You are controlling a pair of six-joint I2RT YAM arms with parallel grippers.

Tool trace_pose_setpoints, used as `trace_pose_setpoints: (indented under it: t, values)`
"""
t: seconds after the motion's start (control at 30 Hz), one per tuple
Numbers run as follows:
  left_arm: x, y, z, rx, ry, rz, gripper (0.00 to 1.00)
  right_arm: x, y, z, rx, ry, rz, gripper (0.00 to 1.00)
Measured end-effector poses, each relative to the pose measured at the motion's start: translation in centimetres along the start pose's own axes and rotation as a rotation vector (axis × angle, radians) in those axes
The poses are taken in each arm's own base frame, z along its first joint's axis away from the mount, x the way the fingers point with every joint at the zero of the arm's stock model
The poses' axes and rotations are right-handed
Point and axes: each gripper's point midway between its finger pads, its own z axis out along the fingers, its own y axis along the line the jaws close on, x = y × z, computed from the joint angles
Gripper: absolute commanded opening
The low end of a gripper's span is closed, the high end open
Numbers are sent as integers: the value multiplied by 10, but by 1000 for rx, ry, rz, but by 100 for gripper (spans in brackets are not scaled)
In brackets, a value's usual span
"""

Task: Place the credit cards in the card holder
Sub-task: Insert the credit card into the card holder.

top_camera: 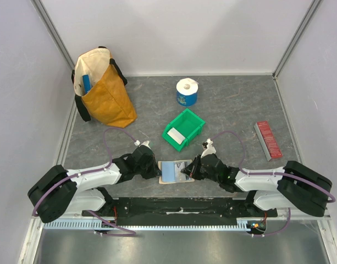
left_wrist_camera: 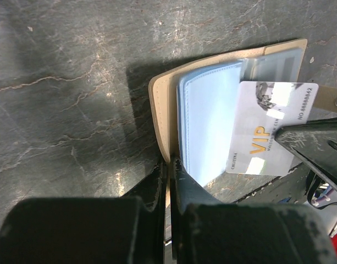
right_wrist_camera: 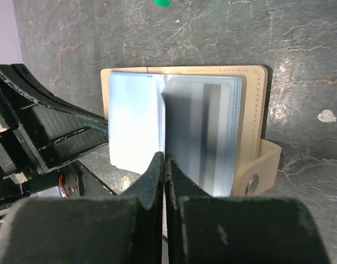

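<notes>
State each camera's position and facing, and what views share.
Top external: above, behind the bases, looking down at the table; both arms show.
Left wrist: on the left arm, facing the card holder and VIP card; left claw shows.
Right wrist: on the right arm, facing the card holder from the opposite side; right claw shows.
All three share the card holder.

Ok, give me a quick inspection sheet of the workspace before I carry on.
Surface: dark grey marbled tabletop, no spills seen.
Job's things: tan leather-like card holder lies open; white VIP card against its clear pockets; pale flat card in green plastic bin.
Clutter: yellow-and-cream tote bag, blue-wrapped paper roll, red ridged strip.
Grippers: left gripper jaws shut on holder's edge; right gripper jaws shut, apparently on VIP card's edge.
Cables: purple cables loop over both arms, clear of holder.
Surroundings: pale enclosure walls; nothing else seen.
</notes>
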Motion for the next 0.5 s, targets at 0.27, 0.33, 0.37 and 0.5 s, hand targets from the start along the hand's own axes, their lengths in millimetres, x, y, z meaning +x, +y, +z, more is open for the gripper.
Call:
trace_pose_setpoints:
  t: [0.27, 0.33, 0.37, 0.5]
  values:
    - [0, 0, 0, 3, -1, -2, 2, 4, 2, 13, -28, 4, 37, 0]
    - [0, 1, 0, 4, -2, -3, 2, 6, 2, 16, -34, 8, 42, 0]
    - [0, 0, 0, 5, -3, -3, 2, 6, 3, 17, -38, 9, 42, 0]
    - [0, 1, 0, 5, -3, -3, 2, 5, 5, 18, -51, 4, 44, 0]
